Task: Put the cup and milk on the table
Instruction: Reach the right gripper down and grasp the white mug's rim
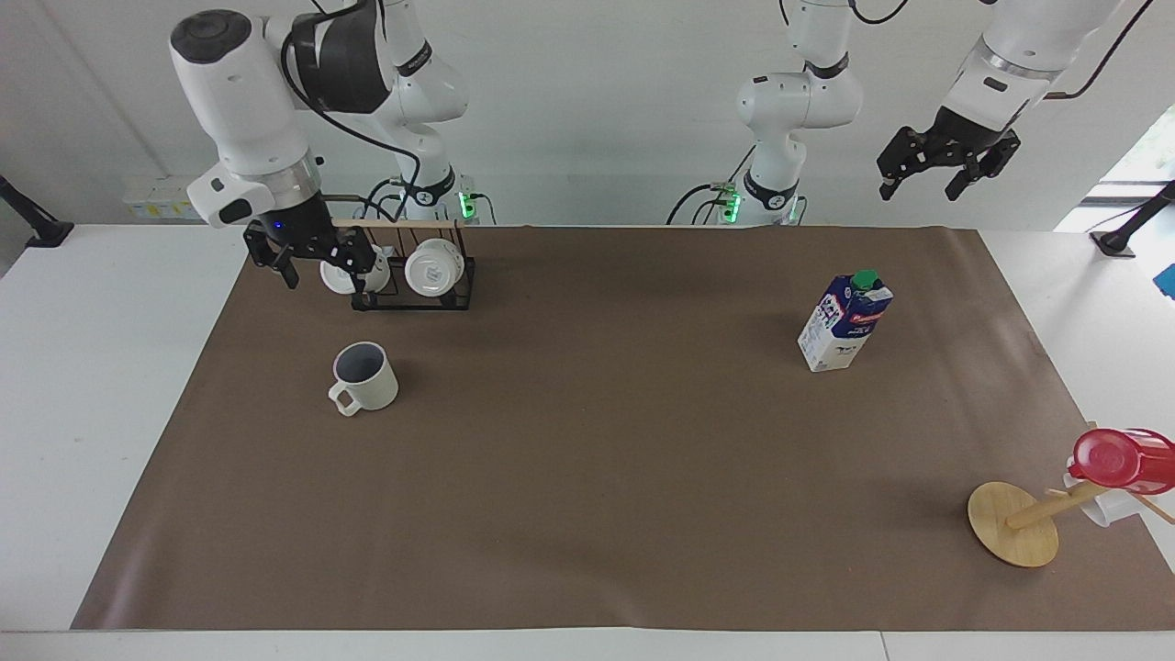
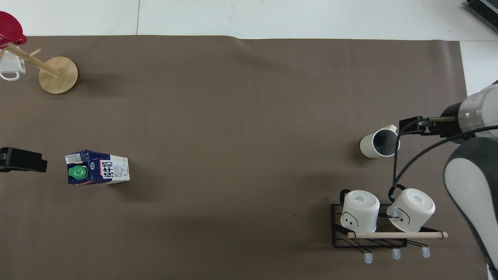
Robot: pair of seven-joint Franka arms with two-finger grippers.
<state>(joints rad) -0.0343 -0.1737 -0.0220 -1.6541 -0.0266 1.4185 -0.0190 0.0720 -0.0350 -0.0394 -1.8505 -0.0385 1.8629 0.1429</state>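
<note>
Cup [image 1: 364,376], upright on the brown sheet of the table [image 1: 110,386], toward the right arm's end; milk [image 1: 844,321], upright on the sheet toward the left arm's end. Right gripper [image 1: 317,268], fingers apart and empty, up beside the mug rack [image 1: 413,271]. Left gripper [image 1: 927,179], spread and empty, waiting above the table's edge.

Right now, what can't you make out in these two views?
- Left gripper: overhead view shows only its dark tip at the frame edge.
- White cup under the red cup: cut off by the frame edge in the overhead view.
- Milk label text: too small to read in the facing view.
</note>
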